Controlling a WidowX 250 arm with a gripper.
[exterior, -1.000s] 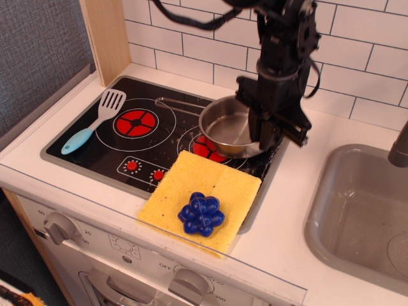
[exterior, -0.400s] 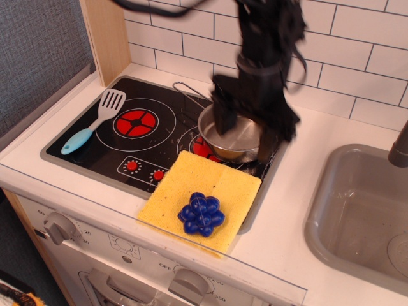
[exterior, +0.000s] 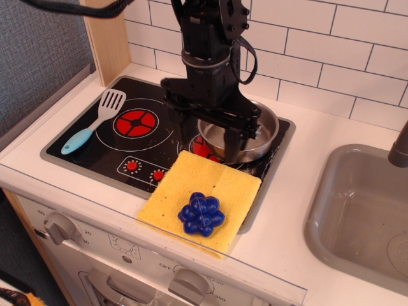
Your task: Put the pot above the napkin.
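The shiny silver pot (exterior: 264,132) sits at the right side of the black stovetop (exterior: 95,150), just behind the far edge of the yellow napkin (exterior: 191,177). My gripper (exterior: 233,150) comes down from above on the pot's left rim, and its fingers look closed on it. The arm covers the left part of the pot and hides its wire handle. The napkin lies flat over the front right corner of the stove.
A blue cluster of toy grapes (exterior: 201,214) rests on the napkin's near half. A blue-handled spatula (exterior: 94,122) lies at the stove's left. The grey sink (exterior: 357,217) is at the right, and a white tiled wall runs behind.
My gripper has moved from the pot's right side to its left side. The pot turned with it, and its handle moved from the left to behind the arm.
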